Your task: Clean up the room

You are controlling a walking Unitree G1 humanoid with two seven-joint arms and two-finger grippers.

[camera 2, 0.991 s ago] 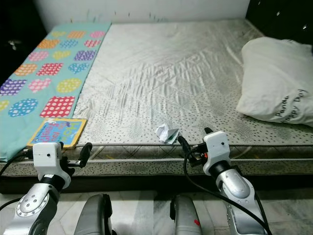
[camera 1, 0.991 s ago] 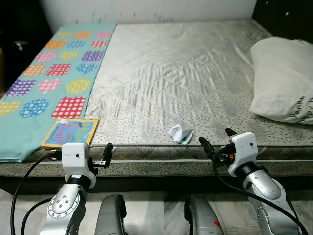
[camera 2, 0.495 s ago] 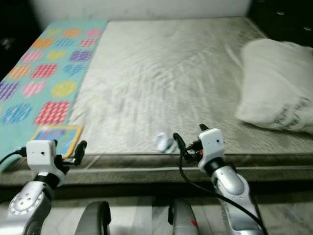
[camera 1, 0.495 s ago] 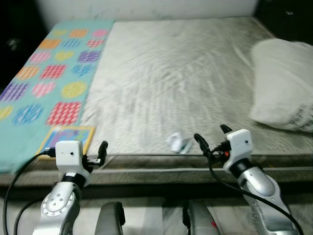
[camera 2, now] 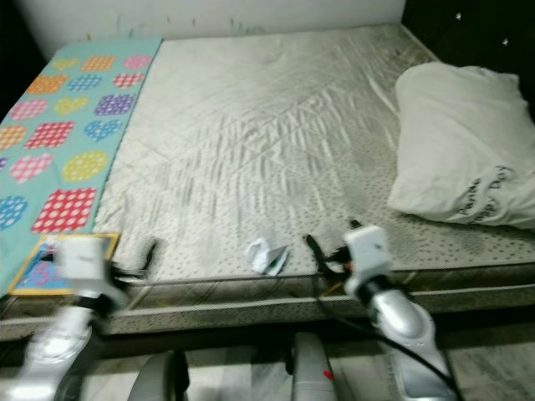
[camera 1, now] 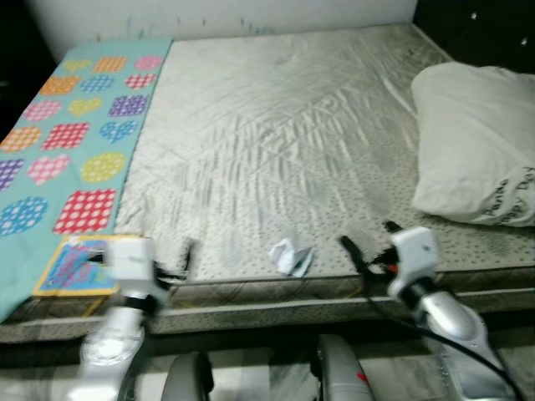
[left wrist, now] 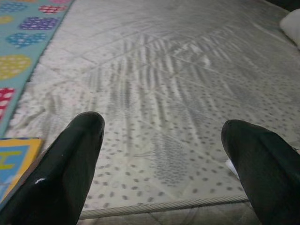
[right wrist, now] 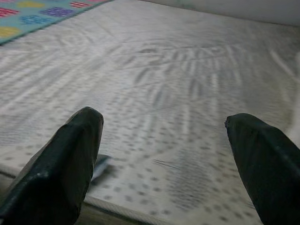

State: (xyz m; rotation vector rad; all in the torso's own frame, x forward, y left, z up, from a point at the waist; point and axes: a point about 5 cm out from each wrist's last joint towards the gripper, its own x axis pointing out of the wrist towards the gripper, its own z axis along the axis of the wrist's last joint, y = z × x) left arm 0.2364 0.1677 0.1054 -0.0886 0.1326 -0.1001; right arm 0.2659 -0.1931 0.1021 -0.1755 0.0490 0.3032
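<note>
A crumpled white paper (camera 1: 290, 255) lies near the front edge of the grey mattress (camera 1: 276, 142). My right gripper (camera 1: 368, 242) hovers open at that edge, just right of the paper. In the right wrist view the paper (right wrist: 101, 164) peeks out beside one black finger (right wrist: 61, 164). A colourful children's book (camera 1: 79, 266) rests on the teal patterned blanket (camera 1: 58, 142) at the front left. My left gripper (camera 1: 180, 261), blurred, is open beside the book's right corner. The left wrist view shows that book (left wrist: 14, 159) next to a finger (left wrist: 70, 164).
A large white pillow (camera 1: 472, 154) lies on the right side of the bed. A white wall runs behind the bed, with dark furniture at the far right corner. My own legs (camera 1: 334, 376) stand against the mattress's front side.
The whole picture has shifted, so the camera has moved; the left arm is now blurred. Both grippers stay open at the bed's front edge. Paper and book lie where they were.
</note>
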